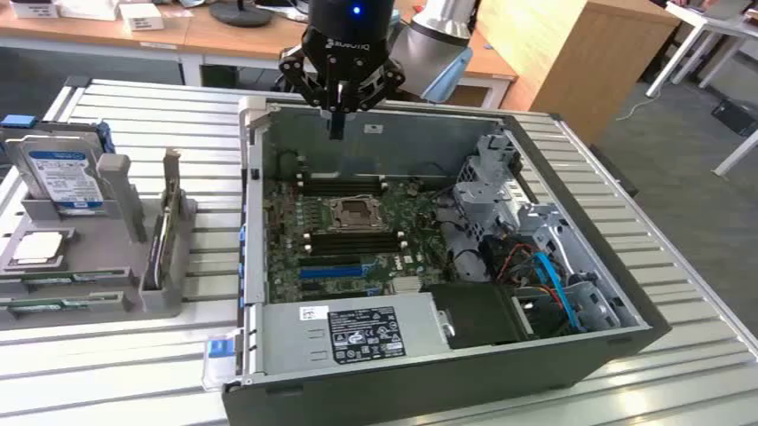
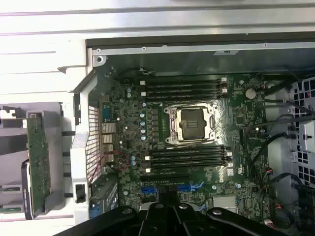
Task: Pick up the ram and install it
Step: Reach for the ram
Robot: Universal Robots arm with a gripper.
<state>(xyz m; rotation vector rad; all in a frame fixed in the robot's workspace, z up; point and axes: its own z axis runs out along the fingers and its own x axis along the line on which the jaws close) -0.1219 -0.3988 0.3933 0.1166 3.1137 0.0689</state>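
Observation:
Two green ram sticks (image 1: 59,283) lie flat in the front slots of a grey parts holder (image 1: 154,297), on the exterior view's left, outside the computer case. In the wrist view their green ends (image 2: 7,190) peek in at the frame edge. My gripper (image 1: 337,131) hangs over the back of the open case (image 1: 569,351), far from the sticks. Its dark fingers (image 2: 147,222) come together to a narrow tip with nothing between them. Below it lies the motherboard, with black memory slots (image 2: 184,88) on both sides of the bare CPU socket (image 2: 191,123).
The holder also carries a hard drive (image 1: 66,177) and an upright green expansion card (image 2: 38,157). Inside the case are a power supply (image 1: 355,333), a drive cage (image 1: 492,182) and blue and orange cables (image 1: 548,280). The case stands on a slatted metal table (image 1: 663,266).

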